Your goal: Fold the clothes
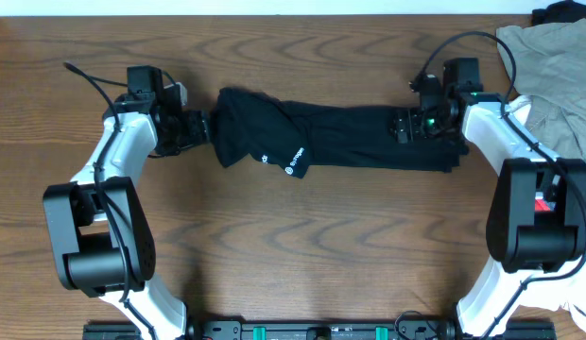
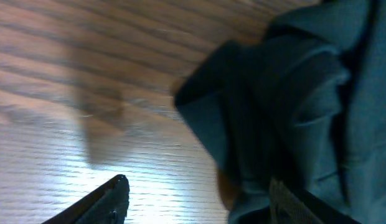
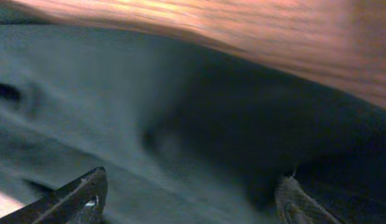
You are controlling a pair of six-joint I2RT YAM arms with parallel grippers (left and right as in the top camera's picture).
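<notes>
Overhead, I see the black garment [image 1: 340, 137] lying as 1 long strip across the table [image 1: 302, 236], left gripper [image 1: 200, 127] at its left end, right gripper [image 1: 406, 125] over its right end. Left wrist: fingers [image 2: 112, 199] wide, cloth beside 1. Right wrist: fingers [image 3: 81, 196] wide above fabric

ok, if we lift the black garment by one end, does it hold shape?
Likely floppy: the black garment lies in soft wrinkles with its left end bunched, so a lifted end would probably drape. Pushed, it would likely bunch rather than slide whole on the wood table.
</notes>
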